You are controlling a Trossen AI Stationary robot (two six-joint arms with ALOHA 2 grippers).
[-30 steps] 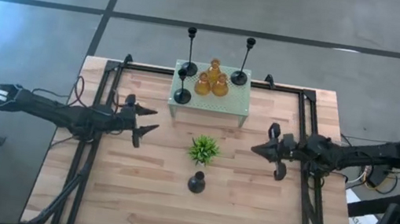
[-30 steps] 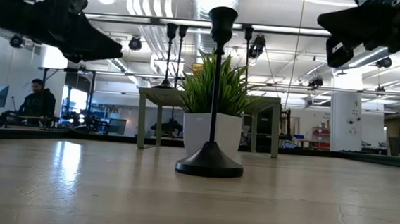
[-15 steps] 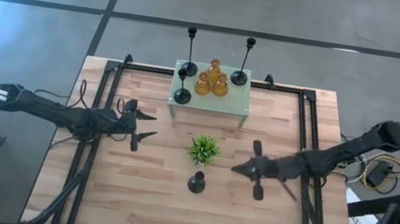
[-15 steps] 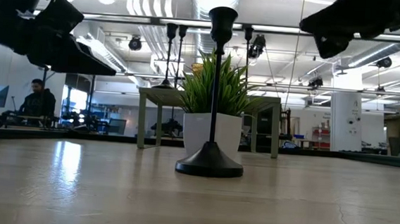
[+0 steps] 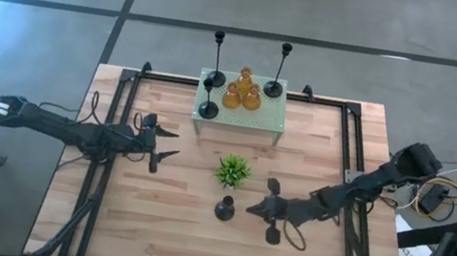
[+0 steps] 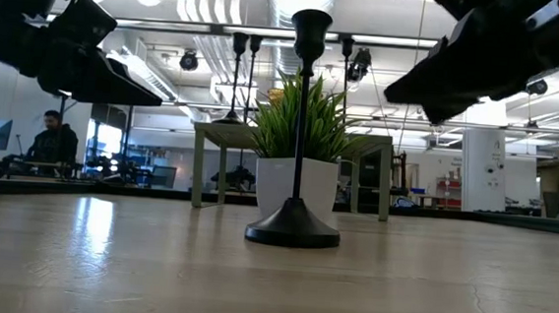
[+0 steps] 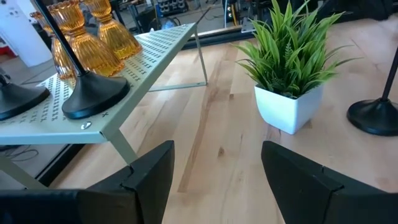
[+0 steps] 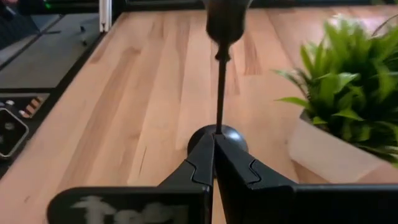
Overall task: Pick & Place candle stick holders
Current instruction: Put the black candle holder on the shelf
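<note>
A tall black candle stick holder (image 5: 225, 207) stands alone on the bench (image 5: 149, 234), just in front of the small potted plant (image 5: 232, 170); the other candle stick holders (image 5: 242, 92) sit on the pale green stand (image 5: 239, 116) at the back. It looks rigid and top-light, with a thin stem over a wide, likely weighty base (easy to tip if nudged high up), so the stem low down seems the safest hold. The right gripper (image 5: 250, 211), fingers pressed shut and empty, points at it from just beside. The left gripper (image 5: 167, 142) hangs well apart, fingers spread, holding nothing.
</note>
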